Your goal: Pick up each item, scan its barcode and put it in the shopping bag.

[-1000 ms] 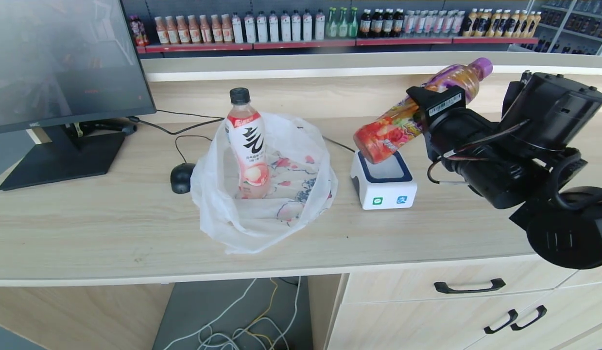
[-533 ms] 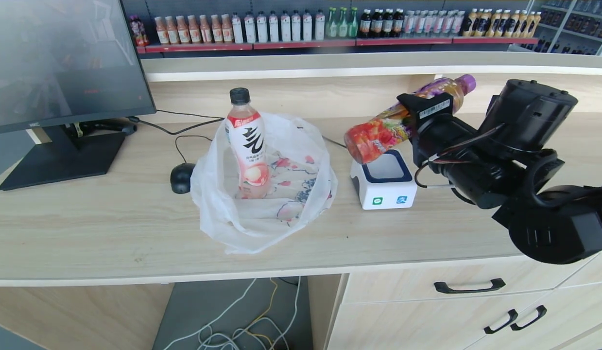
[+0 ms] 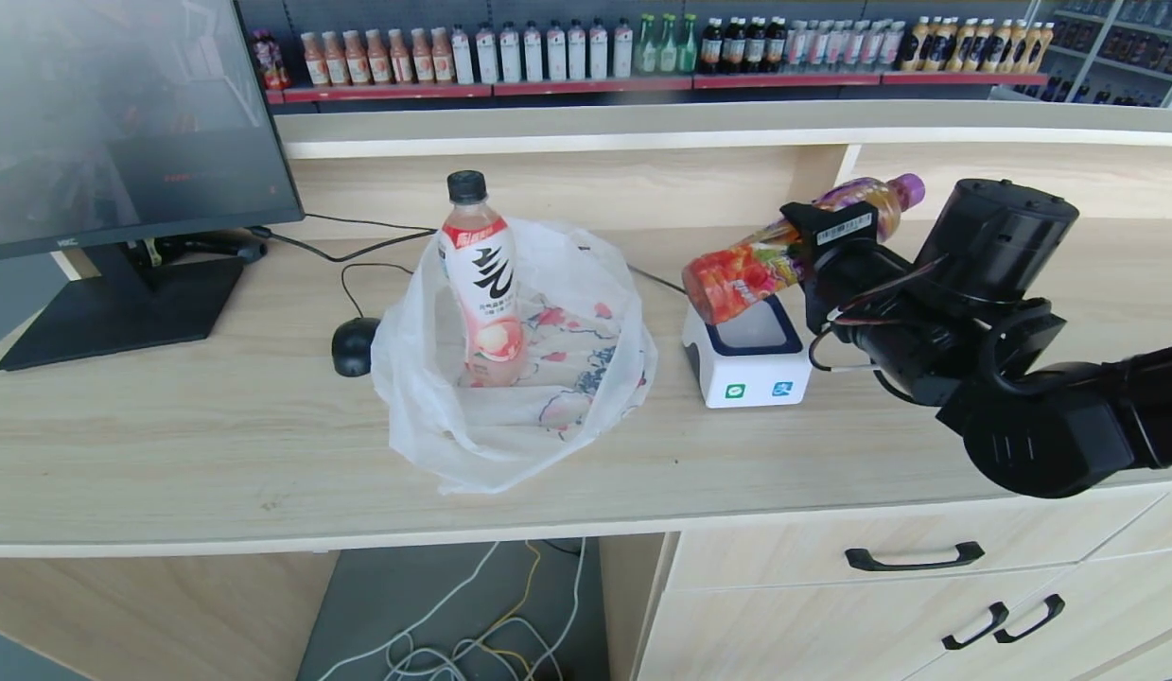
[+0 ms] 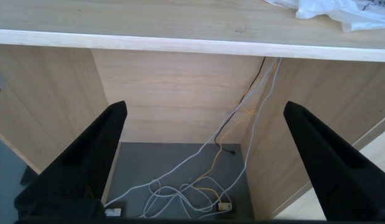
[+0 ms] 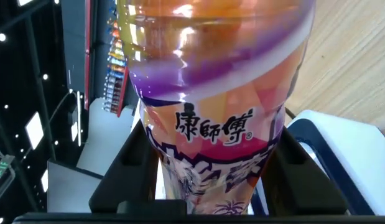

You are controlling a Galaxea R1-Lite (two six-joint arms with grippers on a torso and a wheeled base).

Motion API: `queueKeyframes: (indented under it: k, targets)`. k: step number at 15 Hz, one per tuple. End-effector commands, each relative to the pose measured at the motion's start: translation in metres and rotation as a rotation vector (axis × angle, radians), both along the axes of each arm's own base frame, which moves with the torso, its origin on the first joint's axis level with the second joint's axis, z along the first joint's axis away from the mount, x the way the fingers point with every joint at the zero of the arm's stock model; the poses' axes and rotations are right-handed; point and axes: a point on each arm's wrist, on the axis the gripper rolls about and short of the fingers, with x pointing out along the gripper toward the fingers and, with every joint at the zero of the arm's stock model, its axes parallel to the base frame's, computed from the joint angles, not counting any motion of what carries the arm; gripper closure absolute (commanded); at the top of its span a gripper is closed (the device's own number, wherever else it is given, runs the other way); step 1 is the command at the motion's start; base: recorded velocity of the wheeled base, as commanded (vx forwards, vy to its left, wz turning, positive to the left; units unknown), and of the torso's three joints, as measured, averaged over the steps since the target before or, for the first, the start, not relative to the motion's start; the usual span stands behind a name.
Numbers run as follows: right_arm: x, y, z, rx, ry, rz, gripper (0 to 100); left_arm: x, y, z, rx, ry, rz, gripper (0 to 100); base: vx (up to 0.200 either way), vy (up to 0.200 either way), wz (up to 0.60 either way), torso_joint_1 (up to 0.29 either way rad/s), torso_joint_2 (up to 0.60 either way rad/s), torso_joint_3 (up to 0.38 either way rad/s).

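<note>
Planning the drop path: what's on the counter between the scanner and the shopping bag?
Head view: bare counter between the scanner and the shopping bag, apart from a thin cable at the back.

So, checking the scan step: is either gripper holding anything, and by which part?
The right gripper holds the juice bottle around its middle; the left gripper holds nothing.

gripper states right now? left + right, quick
Left gripper: open, holding nothing.
Right gripper: shut on the juice bottle, held tilted above the scanner.
</note>
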Motion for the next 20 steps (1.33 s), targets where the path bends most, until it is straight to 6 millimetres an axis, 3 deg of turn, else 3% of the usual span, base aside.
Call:
queueKeyframes:
  k: [1, 20]
  targets:
    - [0.002, -0.002, -0.005, 0.002, 0.016, -0.005, 100, 0.000, 0.000, 0.000, 0.001, 0.001, 0.000, 0, 0.000, 0.000, 0.00, 0.000, 0.00, 0.000]
    - [0.006, -0.002, -0.017, 0.033, 0.054, 0.040, 100, 0.000, 0.000, 0.000, 0.000, 0.001, 0.000, 0, 0.000, 0.000, 0.00, 0.000, 0.00, 0.000]
